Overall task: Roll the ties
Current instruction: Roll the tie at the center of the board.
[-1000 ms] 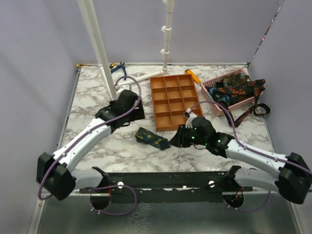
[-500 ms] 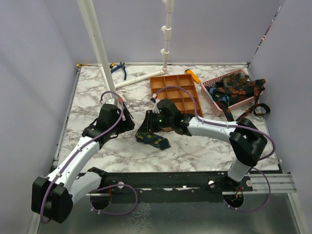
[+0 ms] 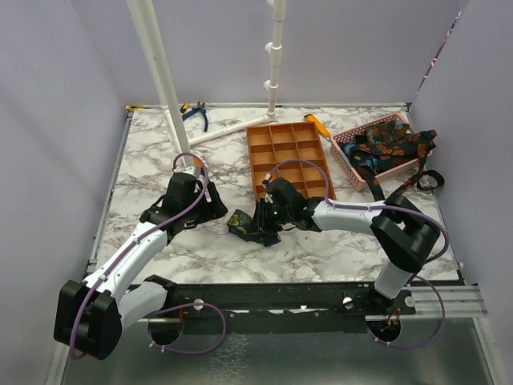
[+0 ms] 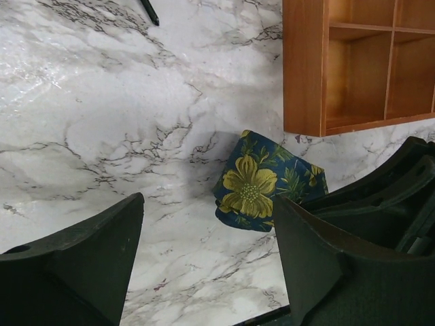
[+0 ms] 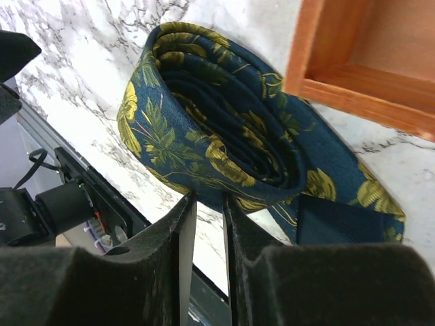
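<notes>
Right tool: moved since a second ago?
Yes. The right tool swung left along the near edge of the orange tray to its left corner, at the tie.

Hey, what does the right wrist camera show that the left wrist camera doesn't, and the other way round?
Only the right wrist: the tie end-on as a rolled spiral, with the right gripper nearly closed at its lower edge. Only the left wrist: the left gripper wide open short of the tie, and several compartments of the orange tray. Both: the floral tie, the tray's corner, the marble table.
</notes>
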Motion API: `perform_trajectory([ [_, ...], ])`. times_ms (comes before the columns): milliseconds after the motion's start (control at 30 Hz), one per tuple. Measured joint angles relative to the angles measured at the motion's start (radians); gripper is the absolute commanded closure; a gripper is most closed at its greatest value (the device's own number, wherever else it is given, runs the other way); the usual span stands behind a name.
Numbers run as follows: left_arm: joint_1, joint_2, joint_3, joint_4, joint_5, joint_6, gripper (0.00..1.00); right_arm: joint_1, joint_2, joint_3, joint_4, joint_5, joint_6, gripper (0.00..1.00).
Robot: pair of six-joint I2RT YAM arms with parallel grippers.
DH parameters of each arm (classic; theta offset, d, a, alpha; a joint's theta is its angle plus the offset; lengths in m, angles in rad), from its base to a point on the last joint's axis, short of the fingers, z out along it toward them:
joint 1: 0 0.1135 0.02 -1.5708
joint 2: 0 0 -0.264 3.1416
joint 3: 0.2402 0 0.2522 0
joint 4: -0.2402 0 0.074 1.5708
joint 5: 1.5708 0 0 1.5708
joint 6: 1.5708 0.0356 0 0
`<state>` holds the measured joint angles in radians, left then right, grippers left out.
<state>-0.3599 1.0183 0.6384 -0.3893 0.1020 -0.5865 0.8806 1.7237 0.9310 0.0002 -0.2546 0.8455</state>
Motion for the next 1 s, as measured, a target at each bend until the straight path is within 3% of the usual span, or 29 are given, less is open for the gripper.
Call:
perform_trajectory([
  [333, 0.0, 0.033, -0.011, 0.035, 0.066, 0.001, 0.15, -0.057, -0.047, -0.124, 0.037, -0.006, -0.009, 0.74],
  [667, 0.0, 0.083, -0.011, 0.064, 0.095, -0.009, 0.16, -0.074, -0.111, -0.152, 0.031, -0.003, -0.065, 0.73],
  [1000, 0.0, -0.05, -0.086, 0.089, -0.005, -0.106, 0.19, -0.076, -0.216, -0.094, -0.063, 0.013, -0.18, 0.69],
])
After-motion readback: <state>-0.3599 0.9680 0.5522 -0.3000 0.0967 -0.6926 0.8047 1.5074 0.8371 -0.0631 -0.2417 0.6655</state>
